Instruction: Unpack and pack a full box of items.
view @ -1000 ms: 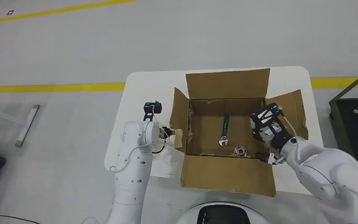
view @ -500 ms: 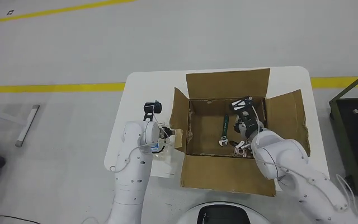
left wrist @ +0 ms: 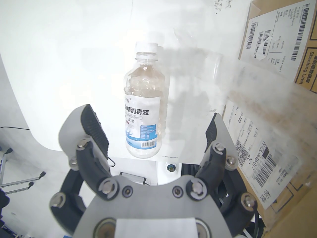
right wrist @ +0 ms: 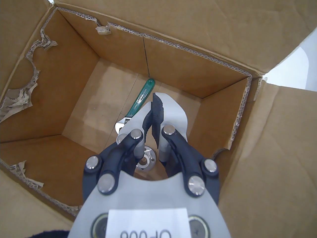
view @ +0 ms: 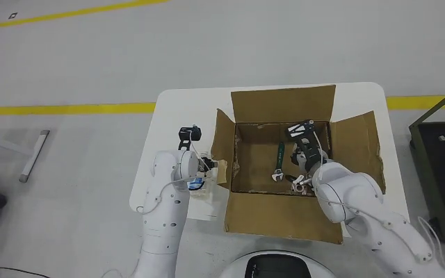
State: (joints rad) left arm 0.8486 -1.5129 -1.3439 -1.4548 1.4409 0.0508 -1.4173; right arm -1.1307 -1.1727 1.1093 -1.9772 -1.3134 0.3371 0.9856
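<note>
We see left gripper (left wrist: 152, 120) spread wide over 1 bottle (left wrist: 143, 110) at box's (view: 281, 215) 9 o'clock; right gripper (right wrist: 153, 110) closed, probably empty, above wrench (right wrist: 138, 101).

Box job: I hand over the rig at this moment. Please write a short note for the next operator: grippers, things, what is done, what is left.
Left gripper: open, holds nothing. The bottle is on the table in front of it, beside the box.
Right gripper: shut, empty, inside the box above the wrench and the flange.
Done: the bottle seems to be unpacked.
Left: take out the wrench and the flange, then pack everything back.
</note>
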